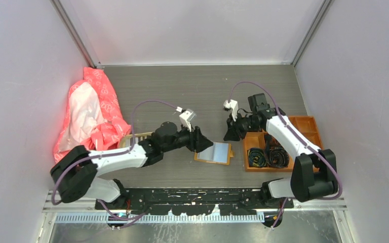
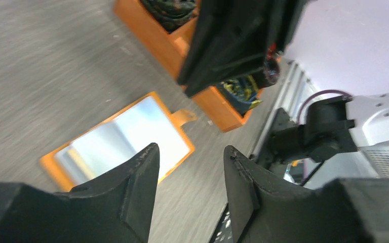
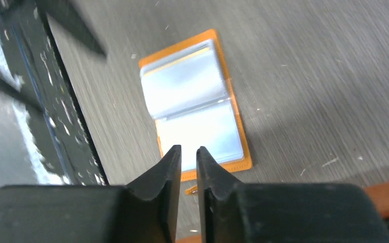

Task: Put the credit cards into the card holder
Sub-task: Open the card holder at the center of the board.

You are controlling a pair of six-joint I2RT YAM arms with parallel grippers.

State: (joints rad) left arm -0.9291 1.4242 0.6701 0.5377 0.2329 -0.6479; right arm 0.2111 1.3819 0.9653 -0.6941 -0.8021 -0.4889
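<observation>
Tabletop (image 1: 182, 86) of grey wood grain fills the space between pale walls. A crumpled pink and white bag (image 1: 88, 114) lies at its far left. At the right stands an orange box (image 1: 311, 120) with compartments, and black coils (image 1: 268, 157) sit in its near sections.

The card holder (image 1: 214, 153) lies opened flat near the middle of the table, just left of the box. Its orange cover faces down and its clear, pale sleeves face up. Its small tab (image 2: 185, 116) sticks out on the side toward the box.

A tan tray (image 1: 131, 137) peeks out from under the left arm. Something striped dark and light shows in it, too small to make out.

The left gripper (image 2: 190, 152) hangs over the holder's left edge. Its fingers are spread with a clear gap, and nothing is between them. The right gripper (image 3: 188, 149) hovers over the table beside the box's left wall, aimed toward the holder. Its fingers are drawn close, with only a thin slit left between them, and nothing is pinched there.
</observation>
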